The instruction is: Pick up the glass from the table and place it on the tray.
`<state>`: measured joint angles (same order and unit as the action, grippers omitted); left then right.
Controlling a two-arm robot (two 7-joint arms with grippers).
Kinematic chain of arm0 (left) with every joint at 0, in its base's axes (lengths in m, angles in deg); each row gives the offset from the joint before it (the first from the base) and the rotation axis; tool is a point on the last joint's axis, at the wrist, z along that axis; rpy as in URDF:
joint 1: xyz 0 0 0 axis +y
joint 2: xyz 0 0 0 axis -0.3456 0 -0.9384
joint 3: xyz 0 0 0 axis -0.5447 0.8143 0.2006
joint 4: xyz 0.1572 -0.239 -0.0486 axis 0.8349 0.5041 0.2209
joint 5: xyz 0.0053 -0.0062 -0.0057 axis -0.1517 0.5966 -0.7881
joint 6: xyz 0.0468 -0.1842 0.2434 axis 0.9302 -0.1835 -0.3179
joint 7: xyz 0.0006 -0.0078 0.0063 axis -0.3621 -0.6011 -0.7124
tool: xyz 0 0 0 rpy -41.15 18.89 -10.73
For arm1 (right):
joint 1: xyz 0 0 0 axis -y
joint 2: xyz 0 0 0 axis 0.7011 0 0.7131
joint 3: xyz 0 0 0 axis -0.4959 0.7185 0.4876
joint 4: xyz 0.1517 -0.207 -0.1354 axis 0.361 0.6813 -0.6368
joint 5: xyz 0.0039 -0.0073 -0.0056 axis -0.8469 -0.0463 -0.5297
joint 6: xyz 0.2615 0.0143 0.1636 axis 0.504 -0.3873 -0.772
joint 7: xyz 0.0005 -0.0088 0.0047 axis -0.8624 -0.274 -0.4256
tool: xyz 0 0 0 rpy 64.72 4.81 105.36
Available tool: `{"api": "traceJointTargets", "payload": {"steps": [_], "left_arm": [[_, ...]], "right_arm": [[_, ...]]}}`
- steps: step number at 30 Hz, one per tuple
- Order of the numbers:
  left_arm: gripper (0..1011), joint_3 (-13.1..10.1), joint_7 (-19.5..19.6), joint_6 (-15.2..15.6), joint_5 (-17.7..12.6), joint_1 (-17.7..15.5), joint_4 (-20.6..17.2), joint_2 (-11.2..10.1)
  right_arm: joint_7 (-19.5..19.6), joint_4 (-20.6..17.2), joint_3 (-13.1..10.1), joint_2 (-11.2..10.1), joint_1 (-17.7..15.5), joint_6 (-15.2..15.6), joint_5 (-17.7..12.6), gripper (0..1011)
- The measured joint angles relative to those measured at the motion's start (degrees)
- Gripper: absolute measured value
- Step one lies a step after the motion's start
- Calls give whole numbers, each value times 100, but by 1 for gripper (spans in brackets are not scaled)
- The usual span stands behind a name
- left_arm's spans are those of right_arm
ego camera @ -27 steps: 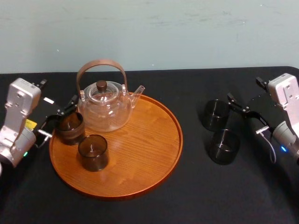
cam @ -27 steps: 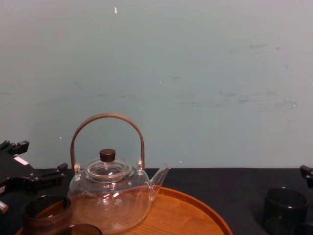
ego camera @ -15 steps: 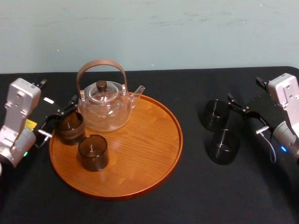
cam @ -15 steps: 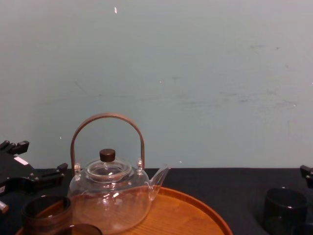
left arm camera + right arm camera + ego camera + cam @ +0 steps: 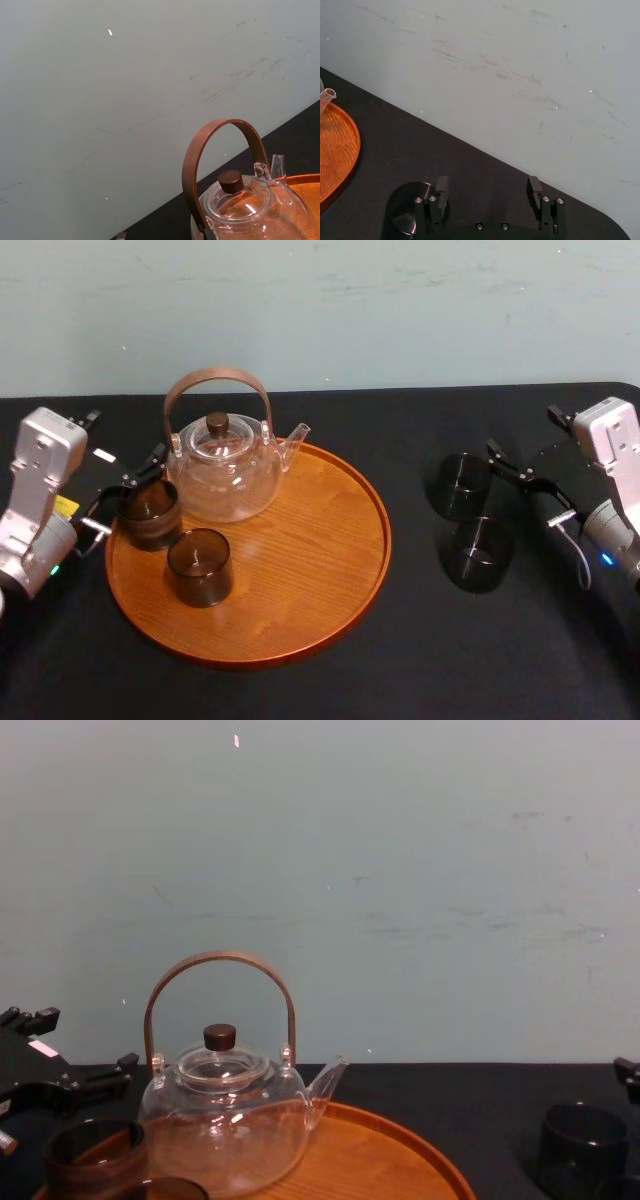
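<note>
The round orange-brown tray (image 5: pixel 300 570) lies left of centre and carries a clear glass teapot (image 5: pixel 222 465) and two dark glasses (image 5: pixel 148 512) (image 5: pixel 200 566). Two more dark glasses stand on the black table at the right, a far one (image 5: pixel 463 483) and a near one (image 5: pixel 480 553). My right gripper (image 5: pixel 530 485) hovers open just right of them. In the right wrist view it (image 5: pixel 487 187) is spread wide, with the far glass (image 5: pixel 407 210) beside one finger (image 5: pixel 441 185). My left gripper (image 5: pixel 125 495) is open at the tray's left rim, next to the rear glass there.
The black table (image 5: pixel 420 660) ends at a pale wall behind. The teapot's brown handle (image 5: pixel 220 960) arches high over the tray's back left. The tray's right half (image 5: pixel 330 530) is bare wood.
</note>
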<state>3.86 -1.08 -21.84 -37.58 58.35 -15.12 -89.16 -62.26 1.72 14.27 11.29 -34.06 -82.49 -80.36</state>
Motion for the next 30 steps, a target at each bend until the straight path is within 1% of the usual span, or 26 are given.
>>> {"api": "traceJointTargets", "payload": {"steps": [30], "left_arm": [[1001, 0, 0, 0, 0, 0, 0, 0]], "right_arm": [[0, 0, 0, 0, 0, 0, 0, 1002]]}}
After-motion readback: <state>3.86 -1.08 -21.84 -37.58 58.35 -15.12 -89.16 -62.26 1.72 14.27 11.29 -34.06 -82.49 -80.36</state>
